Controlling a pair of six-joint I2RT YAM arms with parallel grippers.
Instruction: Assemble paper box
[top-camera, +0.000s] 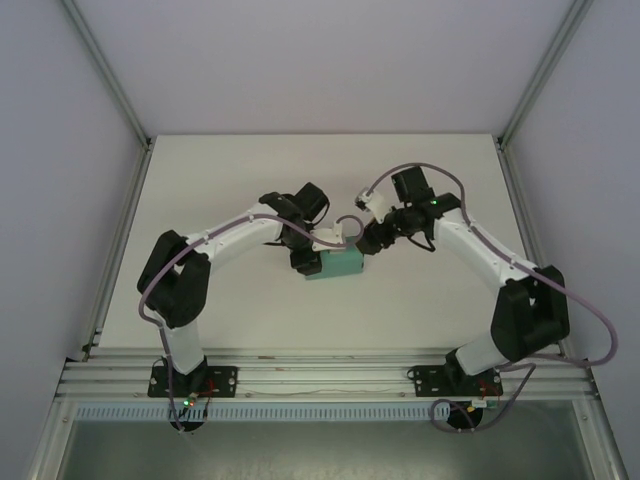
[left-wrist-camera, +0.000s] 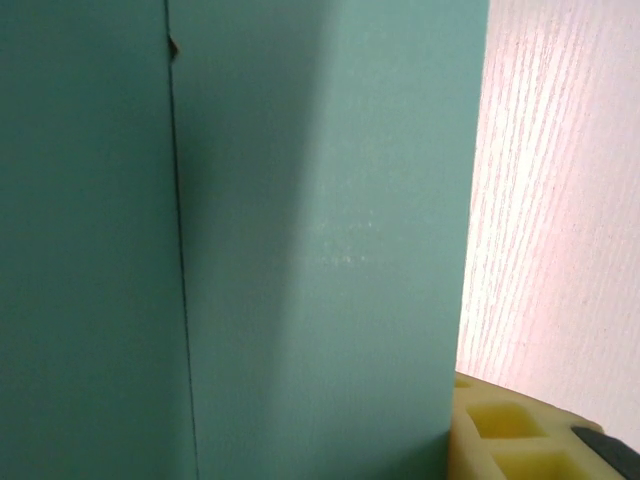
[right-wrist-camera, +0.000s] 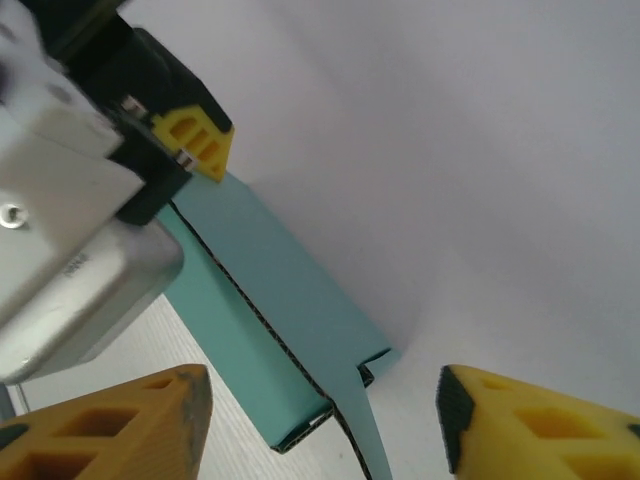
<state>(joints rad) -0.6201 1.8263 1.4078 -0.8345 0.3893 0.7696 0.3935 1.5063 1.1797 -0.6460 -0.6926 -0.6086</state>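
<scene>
You have the paper box (top-camera: 338, 266) lying near the middle of the worktop (top-camera: 250, 320), well clear of every edge and a little nearer the near edge than the far one. Its long axis runs left to right, roughly parallel to the near edge, with one short end towards each arm.

Your left gripper (top-camera: 307, 260) is at the box's left end. In the left wrist view the teal card is right up against the lens, and one yellow finger (left-wrist-camera: 500, 435) sits against its edge. The other finger is hidden, so you cannot tell whether that claw is clamped on the box or only resting against it.

Your right gripper (right-wrist-camera: 325, 400) is at the box's right end with its jaws standing wide apart and holding nothing. In the right wrist view the box's open end faces this claw, and a narrow flap (right-wrist-camera: 360, 445) sticks out from it into the gap, clear of both fingers.
</scene>
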